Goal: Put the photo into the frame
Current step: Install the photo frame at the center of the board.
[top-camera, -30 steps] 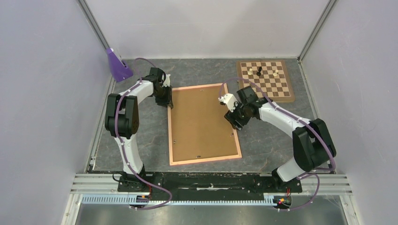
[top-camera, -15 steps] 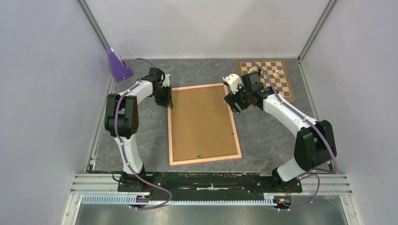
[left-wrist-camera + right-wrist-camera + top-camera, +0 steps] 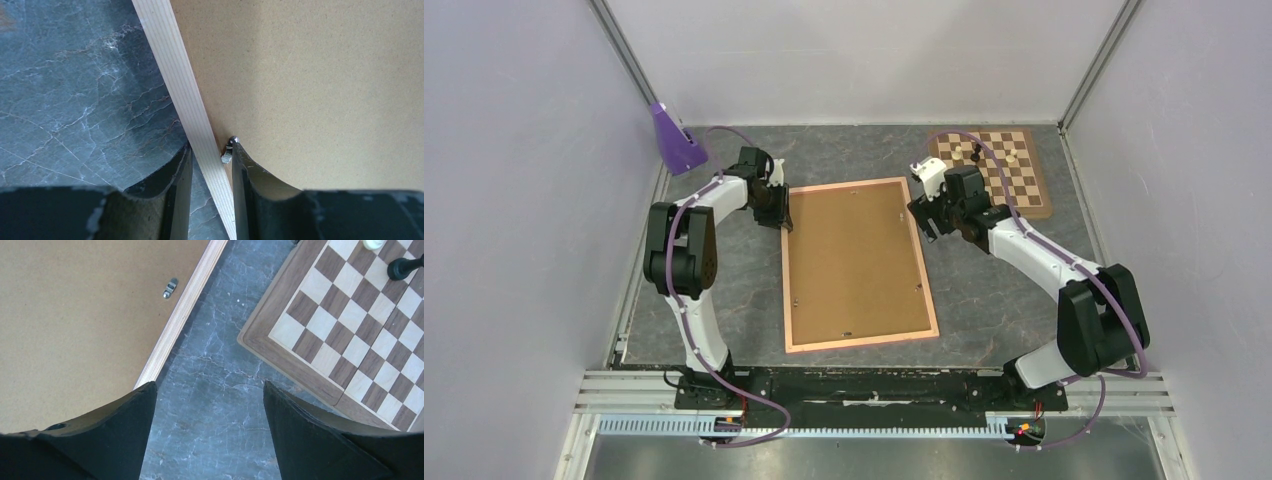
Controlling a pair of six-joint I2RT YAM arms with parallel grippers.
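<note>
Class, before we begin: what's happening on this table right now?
The frame lies face down with the brown backing board in it. The left gripper clamps the frame's left rail beside a small metal clip. The right gripper hangs open over the table between the frame and the chessboard, holding nothing. The photo is not visible.

White-shelled arms (image 3: 722, 190) with black joints, purple cables (image 3: 724, 127), black jaws.

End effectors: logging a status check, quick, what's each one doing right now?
Left end effector: closed on the frame, at its edge.
Right end effector: open, holding nothing.
</note>
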